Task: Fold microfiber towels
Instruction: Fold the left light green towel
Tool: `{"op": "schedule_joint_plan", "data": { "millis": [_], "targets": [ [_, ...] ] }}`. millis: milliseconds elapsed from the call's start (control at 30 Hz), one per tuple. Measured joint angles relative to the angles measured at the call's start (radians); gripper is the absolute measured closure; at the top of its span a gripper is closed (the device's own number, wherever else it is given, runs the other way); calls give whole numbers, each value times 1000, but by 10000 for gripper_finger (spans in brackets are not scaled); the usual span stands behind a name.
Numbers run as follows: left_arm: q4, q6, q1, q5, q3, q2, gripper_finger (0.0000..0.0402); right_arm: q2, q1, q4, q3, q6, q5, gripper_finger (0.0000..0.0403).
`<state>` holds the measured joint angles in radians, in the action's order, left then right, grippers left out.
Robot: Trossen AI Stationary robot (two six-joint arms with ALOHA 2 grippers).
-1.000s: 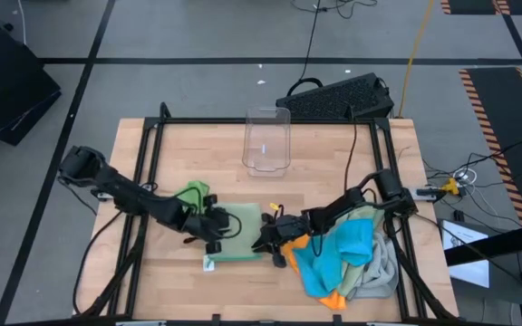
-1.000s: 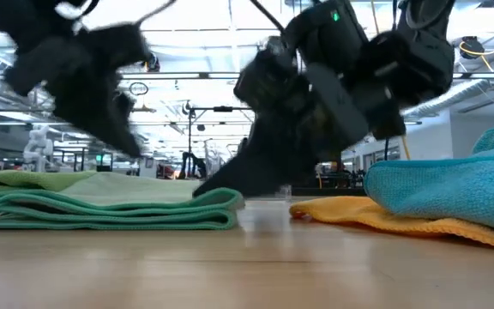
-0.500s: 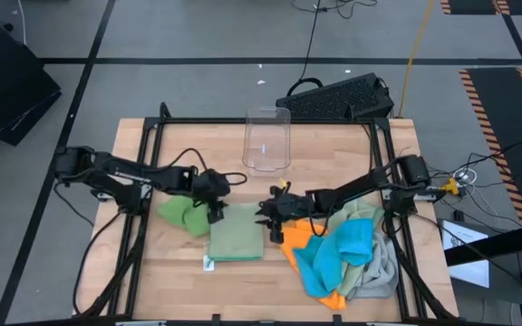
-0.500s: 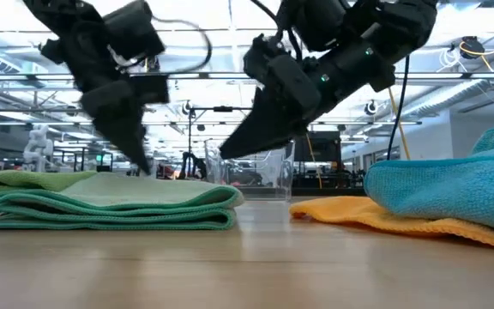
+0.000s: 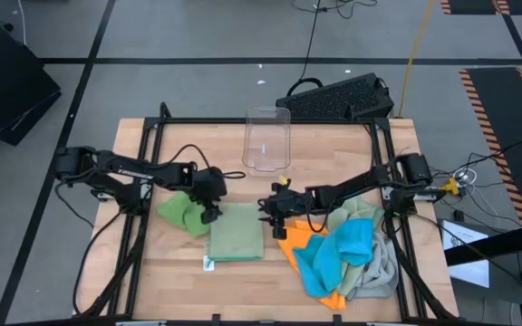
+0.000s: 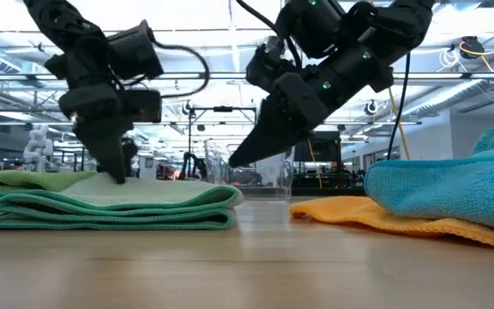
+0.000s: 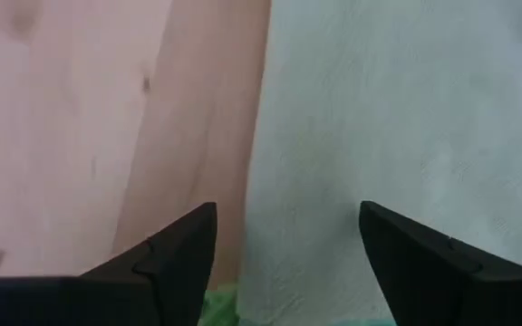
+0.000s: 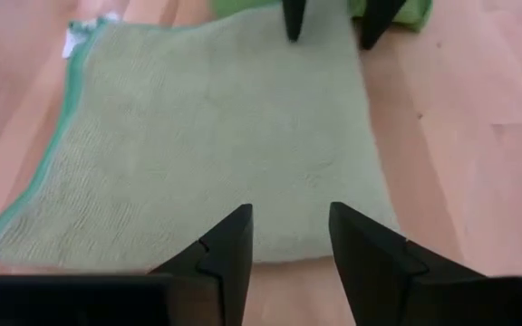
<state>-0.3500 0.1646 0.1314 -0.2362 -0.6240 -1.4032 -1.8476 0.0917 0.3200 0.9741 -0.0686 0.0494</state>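
I count six towels on my desk (image 5: 188, 136): one sage towel (image 5: 236, 234) folded flat, one bright green towel (image 5: 181, 213) crumpled beside it, and a heap of four, one blue towel (image 5: 338, 254), one orange towel (image 5: 295, 243), one grey towel (image 5: 381, 272), one sage towel. One clear bin (image 5: 267, 139) stands at the far edge. I have two arms, so two end effectors: my left end effector (image 5: 208, 215) and my right end effector (image 5: 274, 223).
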Motion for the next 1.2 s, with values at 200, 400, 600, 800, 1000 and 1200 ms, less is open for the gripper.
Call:
{"op": "schedule_joint_plan", "data": {
  "millis": [200,400,600,800,1000,1200],
  "targets": [
    [15,-43,6,-31,1,-42,214,-4,-21,34,0,-67,1,261],
    [64,-79,-8,-33,-4,-125,304,-4,-34,50,-21,-181,-1,245],
    [71,-83,-33,-15,-2,-98,385,-4,-46,137,-83,-264,-1,191],
    [71,-88,-118,62,-7,-42,375,-4,-62,177,-106,-338,-2,135],
    [65,-116,-197,136,-7,-37,385,-24,-62,241,-107,-328,-28,112],
    [70,-118,-255,200,-7,-35,389,-108,-75,341,-101,-312,-113,119]
  ]
}}
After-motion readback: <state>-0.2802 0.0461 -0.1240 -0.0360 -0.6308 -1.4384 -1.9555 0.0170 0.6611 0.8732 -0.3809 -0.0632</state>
